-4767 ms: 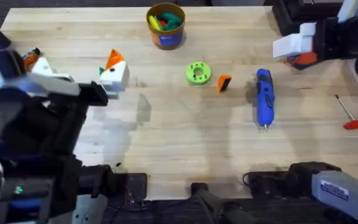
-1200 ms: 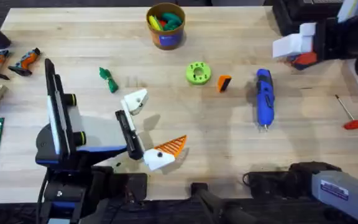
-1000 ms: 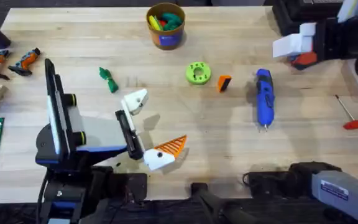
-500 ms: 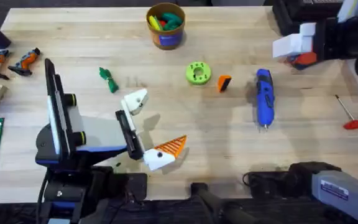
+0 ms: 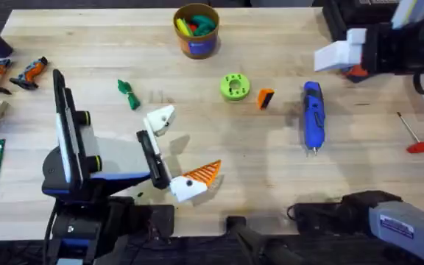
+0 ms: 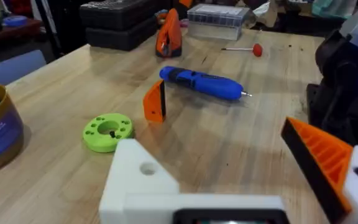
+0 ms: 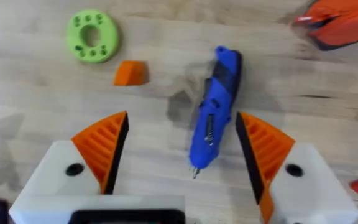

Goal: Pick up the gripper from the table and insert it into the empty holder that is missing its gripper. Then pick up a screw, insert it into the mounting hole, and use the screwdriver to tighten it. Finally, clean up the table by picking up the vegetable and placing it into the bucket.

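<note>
From overhead, the table carries one blue screwdriver lying lengthwise right of centre, bit toward the near edge, and one small orange gripper piece just to its left, apart from it. One lime-green disc sits left of that piece. One dark green vegetable lies further left, well apart from the bucket, which stands at the far edge with coloured pieces inside. One red-handled driver lies near the right edge, and two orange-and-black hand tools lie at the far left. The left gripper lies low at the near left, its two white fingers spread wide with nothing between them: the nearer one bears an orange ribbed pad, the farther one, the holder, has bare white plastic. The right gripper hangs at the far right, above the table beyond the screwdriver; here I cannot tell how its fingers stand. In the left wrist view, the bare holder with one mounting hole is in the foreground, one orange pad beside it, and beyond them the disc, the orange piece standing on end, and the screwdriver, one of each. In the right wrist view, two orange pads stand wide apart, gripping nothing, with the screwdriver on the table below between them and the disc and orange piece off to one side.
</note>
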Controlling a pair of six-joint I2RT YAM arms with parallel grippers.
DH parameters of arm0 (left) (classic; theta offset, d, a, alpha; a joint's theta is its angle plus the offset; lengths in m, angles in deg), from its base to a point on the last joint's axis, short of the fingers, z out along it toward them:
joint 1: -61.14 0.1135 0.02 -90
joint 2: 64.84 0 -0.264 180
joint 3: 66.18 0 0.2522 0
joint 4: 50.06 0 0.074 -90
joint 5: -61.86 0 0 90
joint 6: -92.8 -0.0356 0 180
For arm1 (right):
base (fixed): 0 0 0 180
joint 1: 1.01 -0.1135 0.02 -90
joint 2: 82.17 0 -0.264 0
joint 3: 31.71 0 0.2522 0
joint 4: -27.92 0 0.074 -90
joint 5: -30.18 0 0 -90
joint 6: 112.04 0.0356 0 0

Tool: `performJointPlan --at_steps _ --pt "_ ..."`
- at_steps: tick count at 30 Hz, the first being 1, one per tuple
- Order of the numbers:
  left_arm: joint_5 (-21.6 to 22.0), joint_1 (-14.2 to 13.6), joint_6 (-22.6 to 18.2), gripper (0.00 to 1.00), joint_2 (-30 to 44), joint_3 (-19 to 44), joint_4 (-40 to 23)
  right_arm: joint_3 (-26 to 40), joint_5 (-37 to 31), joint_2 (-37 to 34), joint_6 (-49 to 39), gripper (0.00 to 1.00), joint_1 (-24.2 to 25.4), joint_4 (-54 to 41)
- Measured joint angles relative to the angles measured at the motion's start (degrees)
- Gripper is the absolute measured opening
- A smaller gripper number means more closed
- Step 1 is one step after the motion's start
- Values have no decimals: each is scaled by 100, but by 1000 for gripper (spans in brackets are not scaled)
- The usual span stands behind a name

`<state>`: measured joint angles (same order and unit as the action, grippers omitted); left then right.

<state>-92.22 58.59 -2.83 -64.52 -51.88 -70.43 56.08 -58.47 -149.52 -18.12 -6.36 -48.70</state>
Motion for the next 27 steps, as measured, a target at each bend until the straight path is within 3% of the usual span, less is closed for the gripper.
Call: performJointPlan --at_steps 10,15,20,27 --pt "-2 0 0 985 -2 0 -2 1114 -263 -494 856 990 -1389 -1018" --pt "-1 0 0 985 -2 0 -1 1378 -461 -986 1176 990 -1942 -1007" --pt "0 0 0 985 -2 0 0 1385 -503 -1387 1264 991 -2216 -930" --pt "0 0 0 985 -2 0 0 1385 -524 -1786 1586 991 -2230 -930"
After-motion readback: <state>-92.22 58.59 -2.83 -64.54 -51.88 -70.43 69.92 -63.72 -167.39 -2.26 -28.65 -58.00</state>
